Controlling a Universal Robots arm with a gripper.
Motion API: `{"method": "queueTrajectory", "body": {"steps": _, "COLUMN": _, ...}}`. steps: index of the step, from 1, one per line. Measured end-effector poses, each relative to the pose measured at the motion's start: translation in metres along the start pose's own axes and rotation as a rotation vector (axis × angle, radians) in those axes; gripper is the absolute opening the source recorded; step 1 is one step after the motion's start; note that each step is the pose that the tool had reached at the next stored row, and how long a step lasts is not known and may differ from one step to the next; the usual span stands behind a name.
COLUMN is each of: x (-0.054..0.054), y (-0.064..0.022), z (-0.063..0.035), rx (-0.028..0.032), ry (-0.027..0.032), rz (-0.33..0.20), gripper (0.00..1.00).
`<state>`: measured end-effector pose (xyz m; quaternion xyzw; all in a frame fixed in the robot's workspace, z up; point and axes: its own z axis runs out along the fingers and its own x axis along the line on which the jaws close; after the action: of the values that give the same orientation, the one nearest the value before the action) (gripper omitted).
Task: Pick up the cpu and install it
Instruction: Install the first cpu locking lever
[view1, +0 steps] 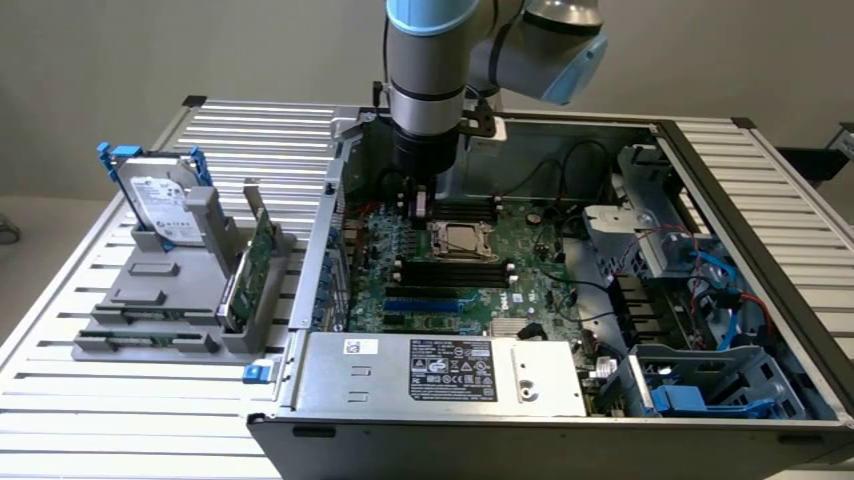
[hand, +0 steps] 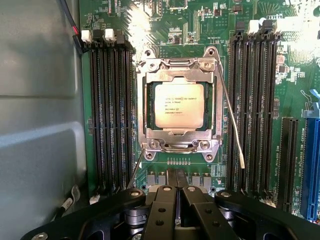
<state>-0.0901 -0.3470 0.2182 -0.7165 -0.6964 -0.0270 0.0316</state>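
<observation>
One arm (view1: 430, 60) on the job, last links near vertical, wrist pointing straight down into the open case (view1: 534, 445). We see the gripper (hand: 177, 177) low over the motherboard (view1: 534, 270), just beside the socket (hand: 150, 75) on the side toward the case's left end in the exterior view. Its fingers (hand: 167, 200) sit together with nothing between them. We can't tell if the tips touch the board.

We see the cpu (hand: 178, 105) lying flat and square in the socket, silvery top up, with the metal frame around it. The gripper is near it but not touching. A thin wire lever (hand: 231, 120) runs along one side of the socket. Banks of memory slots (hand: 107, 110) flank it on both sides.

The case also holds a power supply (view1: 441, 370) along its near edge and a drive bay with blue cables (view1: 714, 270) along the edge at the exterior view's right.

The case sits on the slatted worktop (view1: 787, 170). Toward the worktop's edge at the exterior view's left we have a grey holder (view1: 160, 300), well apart from the gripper. It carries a hard drive (view1: 163, 210) with blue handles, propped upright, and a green card (view1: 254, 265) standing on edge.
</observation>
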Motion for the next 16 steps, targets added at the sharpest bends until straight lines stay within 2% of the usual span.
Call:
{"method": "queueTrajectory", "body": {"steps": 7, "x": 0.0, "y": -0.0003, "z": -0.0001, "rx": 0.0001, "ry": 0.0003, "rz": 0.0, "gripper": 0.11}}
{"method": "queueTrajectory", "body": {"steps": 11, "x": 0.0, "y": -0.0006, "z": -0.0036, "rx": -0.002, "ry": 0.0114, "rz": 0.019, "gripper": 0.11}}
{"method": "queueTrajectory", "body": {"steps": 14, "x": -0.0002, "y": -0.0015, "z": -0.008, "rx": -0.0022, "ry": 0.0266, "rz": 0.033, "gripper": 0.11}}
{"method": "queueTrajectory", "body": {"steps": 16, "x": -0.0008, "y": -0.002, "z": -0.0092, "rx": -0.0022, "ry": 0.0322, "rz": 0.042, "gripper": 0.11}}
